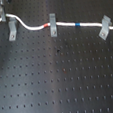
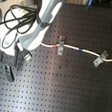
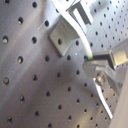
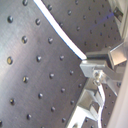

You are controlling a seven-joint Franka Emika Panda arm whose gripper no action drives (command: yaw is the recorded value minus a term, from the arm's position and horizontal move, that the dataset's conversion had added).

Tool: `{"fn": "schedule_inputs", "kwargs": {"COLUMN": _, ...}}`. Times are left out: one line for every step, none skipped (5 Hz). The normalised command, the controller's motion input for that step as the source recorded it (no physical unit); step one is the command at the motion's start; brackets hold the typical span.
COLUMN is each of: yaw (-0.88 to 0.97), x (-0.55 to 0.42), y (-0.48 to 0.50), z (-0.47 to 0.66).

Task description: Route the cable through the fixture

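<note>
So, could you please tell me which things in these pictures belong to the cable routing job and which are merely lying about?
Job:
white cable
left clip
middle clip
right clip
gripper, holding the cable

Lying about:
black looped cord by the robot base
small dark object on the breadboard

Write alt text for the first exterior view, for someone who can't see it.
A white cable runs across the back of a black perforated board, passing three grey metal fixtures: one at the first exterior view's left, one in the middle and one at its right. The cable carries a red mark by the middle fixture and a blue mark further right.
</note>
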Motion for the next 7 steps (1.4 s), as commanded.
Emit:
{"fn": "schedule_inputs", "kwargs": {"yaw": 0.00, "x": 0.019, "y": 0.470, "z": -0.31}}
{"fn": "schedule_inputs", "kwargs": {"yaw": 0.00, "x": 0.018, "y": 0.391, "z": -0.47}}
{"fn": "schedule_inputs", "kwargs": {"yaw": 0.00, "x": 0.002, "y": 0.236, "z": 0.30}}
{"fn": "schedule_inputs", "kwargs": {"yaw": 0.00, "x": -0.005, "y": 0.122, "z": 0.45}}
{"fn": "schedule_inputs", "kwargs": {"yaw": 0.00, "x": 0.005, "y": 0.107, "z": 0.48}}
{"fn": "schedule_inputs", "kwargs": {"yaw": 0.13, "x": -0.089, "y": -0.076, "z": 0.37}}
{"fn": "schedule_inputs", "kwargs": {"yaw": 0.00, "x": -0.031, "y": 0.002, "z": 0.06}}
